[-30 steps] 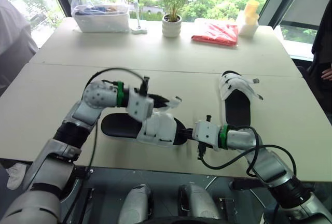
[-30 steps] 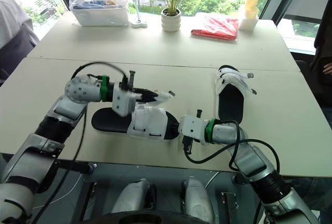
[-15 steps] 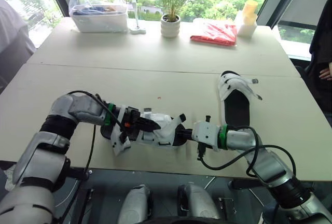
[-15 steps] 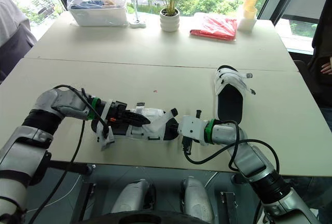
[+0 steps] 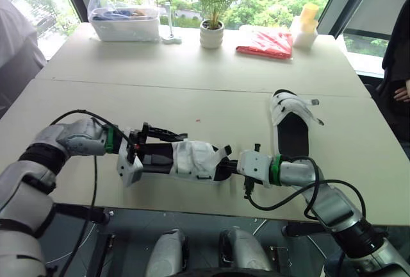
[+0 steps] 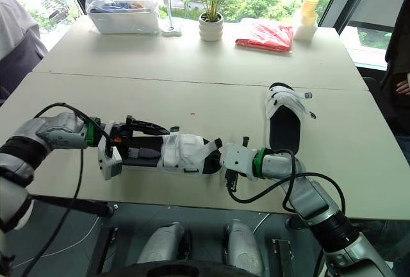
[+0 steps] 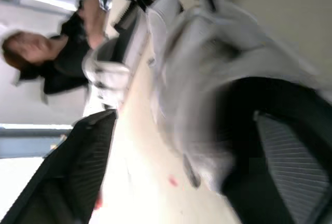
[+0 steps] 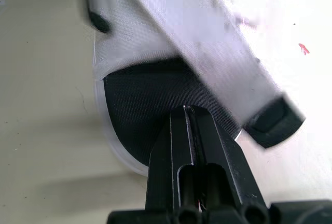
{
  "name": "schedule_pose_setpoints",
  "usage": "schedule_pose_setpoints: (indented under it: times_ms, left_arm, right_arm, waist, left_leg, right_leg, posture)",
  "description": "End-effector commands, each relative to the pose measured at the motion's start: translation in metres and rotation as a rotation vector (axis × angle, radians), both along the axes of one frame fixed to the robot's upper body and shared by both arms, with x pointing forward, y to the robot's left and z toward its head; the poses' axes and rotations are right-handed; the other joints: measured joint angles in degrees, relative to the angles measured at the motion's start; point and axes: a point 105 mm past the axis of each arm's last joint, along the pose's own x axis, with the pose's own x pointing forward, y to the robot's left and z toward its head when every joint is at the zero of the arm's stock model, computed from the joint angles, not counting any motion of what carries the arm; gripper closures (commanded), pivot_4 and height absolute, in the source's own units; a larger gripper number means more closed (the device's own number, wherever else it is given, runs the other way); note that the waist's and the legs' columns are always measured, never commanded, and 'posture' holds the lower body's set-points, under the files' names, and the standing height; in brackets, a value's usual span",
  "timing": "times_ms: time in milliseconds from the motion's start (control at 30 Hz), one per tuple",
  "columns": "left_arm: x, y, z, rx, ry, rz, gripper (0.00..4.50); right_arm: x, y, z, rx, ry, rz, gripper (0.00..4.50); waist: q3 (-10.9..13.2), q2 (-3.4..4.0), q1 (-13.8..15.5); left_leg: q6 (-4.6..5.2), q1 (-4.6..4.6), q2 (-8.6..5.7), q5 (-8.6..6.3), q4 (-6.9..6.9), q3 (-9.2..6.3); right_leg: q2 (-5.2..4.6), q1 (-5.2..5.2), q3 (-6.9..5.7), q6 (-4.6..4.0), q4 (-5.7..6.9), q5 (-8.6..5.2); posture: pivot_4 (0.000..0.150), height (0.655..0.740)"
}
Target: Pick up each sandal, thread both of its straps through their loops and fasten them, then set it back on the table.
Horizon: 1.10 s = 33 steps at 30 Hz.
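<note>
Beige table (image 5: pixel 192 91), left hand (image 5: pixel 168 151) wide around sandal (image 5: pixel 198 160) heel, right hand (image 5: pixel 229 165) closed, touching toe.

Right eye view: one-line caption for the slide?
Left claw open around the near sandal's heel, right claw shut at its toe; second sandal lies on the table.

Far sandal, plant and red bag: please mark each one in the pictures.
far sandal (image 5: pixel 294 137), left eye view, on its black insole
plant (image 5: pixel 212 34), left eye view, on its white pot
red bag (image 5: pixel 266 41), left eye view, on its middle
</note>
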Motion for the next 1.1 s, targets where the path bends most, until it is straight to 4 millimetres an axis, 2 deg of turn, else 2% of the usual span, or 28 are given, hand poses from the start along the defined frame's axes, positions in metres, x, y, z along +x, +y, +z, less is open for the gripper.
schedule_pose_setpoints:
  times_ms: [33,67,100,167,233,267,300,400,467,633,733,900,1000,1100]
  left_arm:
    - [0.012,0.005,0.019,-0.021,0.310,0.207,0.02]
    - [0.022,0.007,0.025,-0.035,0.423,0.304,0.02]
    - [0.033,0.002,0.042,-0.096,0.575,0.369,0.02]
    - [0.039,-0.006,0.058,-0.128,0.859,0.453,0.02]
    - [0.039,-0.017,0.080,-0.141,1.006,0.413,0.02]
    - [0.046,-0.022,0.082,-0.116,1.120,0.480,0.02]
    - [0.046,-0.033,0.089,-0.101,1.190,0.459,0.02]
    - [0.050,-0.060,0.093,-0.022,1.389,0.511,0.02]
    - [0.054,-0.072,0.081,0.056,1.510,0.653,0.02]
    - [0.059,-0.114,0.060,0.120,1.635,0.770,0.02]
    - [0.057,-0.137,0.054,0.147,1.649,0.748,0.02]
    - [0.063,-0.143,0.025,0.227,1.501,0.812,0.02]
    - [0.052,-0.150,0.016,0.303,1.525,0.735,0.02]
    - [0.050,-0.149,0.006,0.345,1.495,0.734,0.87]
  right_arm:
    - [-0.028,-0.024,-0.069,-0.177,0.258,-0.034,4.50]
    - [-0.028,-0.023,-0.069,-0.176,0.258,-0.034,4.50]
    - [-0.029,-0.023,-0.070,-0.176,0.259,-0.032,4.50]
    - [-0.029,-0.022,-0.070,-0.176,0.259,-0.030,4.50]
    - [-0.029,-0.021,-0.070,-0.176,0.259,-0.030,4.50]
    - [-0.029,-0.021,-0.070,-0.175,0.258,-0.030,4.50]
    - [-0.028,-0.021,-0.070,-0.174,0.258,-0.033,4.50]
    - [-0.028,-0.020,-0.071,-0.173,0.257,-0.039,4.50]
    - [-0.027,-0.020,-0.070,-0.171,0.255,-0.042,4.50]
    - [-0.025,-0.018,-0.070,-0.168,0.250,-0.048,4.50]
    - [-0.024,-0.017,-0.068,-0.166,0.246,-0.048,4.50]
    - [-0.023,-0.017,-0.068,-0.165,0.240,-0.055,4.50]
    - [-0.023,-0.015,-0.067,-0.157,0.237,-0.063,4.50]
    - [-0.024,-0.014,-0.067,-0.153,0.237,-0.069,4.50]
  waist:
    - [0.0,-0.01,0.0]
    - [0.0,0.00,0.1]
    - [0.0,-0.02,0.1]
    - [0.1,-0.17,0.3]
    - [0.0,-0.23,0.1]
    - [0.0,-0.25,0.1]
    - [-0.1,-0.37,0.1]
    - [-0.1,-0.39,-0.2]
    - [-0.1,-0.56,0.0]
    - [-0.1,-0.48,-0.1]
    - [-0.1,-0.47,-0.4]
    - [-0.1,-0.41,-0.3]
    - [-0.1,-0.41,-0.3]
    - [-0.1,-0.40,-0.3]
  left_leg:
    - [0.00,-0.01,0.00,0.00,0.01,-0.02]
    - [0.00,0.00,0.00,0.00,0.04,-0.05]
    - [-0.01,0.00,0.00,0.00,0.07,-0.08]
    - [0.00,0.03,0.00,0.00,0.16,-0.15]
    - [0.04,-0.05,0.00,-0.02,0.37,-0.31]
    - [0.17,-0.11,0.00,-0.09,0.54,-0.33]
    - [0.34,-0.16,0.00,-0.20,0.72,-0.33]
    - [0.49,-0.26,-0.06,-0.28,0.90,-0.29]
    - [0.50,-0.25,-0.09,-0.28,0.93,-0.31]
    - [0.50,-0.34,-0.06,-0.29,0.95,-0.33]
    - [0.49,-0.53,-0.06,-0.28,0.97,-0.32]
    - [0.49,-0.55,-0.05,-0.28,0.97,-0.32]
    - [0.48,-0.55,-0.04,-0.28,0.96,-0.32]
    - [0.48,-0.56,-0.04,-0.28,0.96,-0.32]
  right_leg:
    - [0.00,0.01,-0.03,-0.11,0.00,-0.06]
    - [0.00,0.02,-0.05,-0.12,0.01,-0.07]
    - [0.00,0.02,-0.09,-0.13,0.01,-0.07]
    - [0.01,0.15,-0.16,-0.12,0.01,-0.11]
    - [0.07,0.15,-0.32,0.06,0.02,-0.21]
    - [0.11,0.19,-0.34,0.36,0.05,-0.39]
    - [0.12,0.22,-0.33,0.48,0.08,-0.46]
    - [0.13,0.42,-0.22,0.71,0.07,-0.38]
    - [0.13,0.43,-0.21,0.70,0.14,-0.38]
    - [0.20,0.26,-0.10,0.69,0.25,-0.38]
    - [0.13,-0.04,-0.07,0.59,0.45,-0.35]
    - [0.03,-0.18,-0.08,0.39,0.60,-0.44]
    - [-0.03,-0.20,-0.09,0.22,0.61,-0.53]
    - [-0.09,-0.23,-0.11,0.14,0.61,-0.55]
  posture:
    - [0.150,0.7241]
    - [0.150,0.7241]
    - [0.150,0.7241]
    - [0.150,0.7241]
    - [0.150,0.7241]
    - [0.150,0.7241]
    - [0.150,0.7241]
    - [0.150,0.7241]
    - [0.150,0.7241]
    - [0.150,0.7241]
    - [0.150,0.7241]
    - [0.150,0.7241]
    - [0.150,0.7241]
    - [0.150,0.7241]
